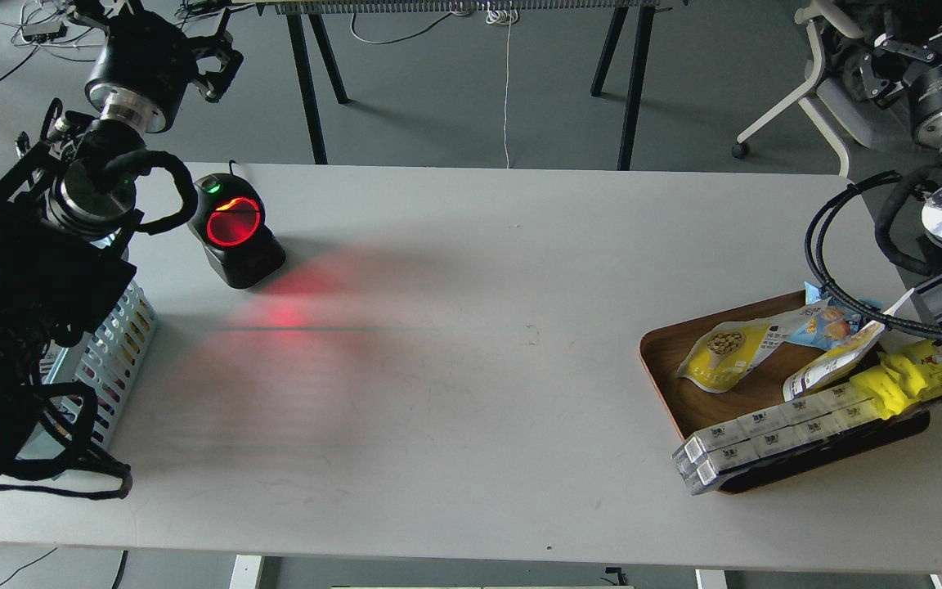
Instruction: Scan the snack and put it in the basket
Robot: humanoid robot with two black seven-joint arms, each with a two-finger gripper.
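The snack [723, 353], a yellow-and-white pouch with a round picture of beige balls, lies flat on the left part of the brown wooden tray [661, 353] at the table's right. The light blue basket [126, 337] stands at the left table edge, mostly hidden behind my left arm. My left gripper [211, 59] is raised beyond the table's far left corner, above and behind the scanner; its fingers look dark and cannot be told apart. My right gripper [888, 59] hangs high at the far right, beyond the tray, dark against a chair. Neither gripper holds anything that I can see.
A black barcode scanner [235, 231] glows red at the back left and throws red light on the table. The tray also carries a blue snack bag [827, 324], a white-backed pouch [832, 368], a long yellow packet [926, 373] and stacked white boxes [765, 440]. Cables loop beside the tray.
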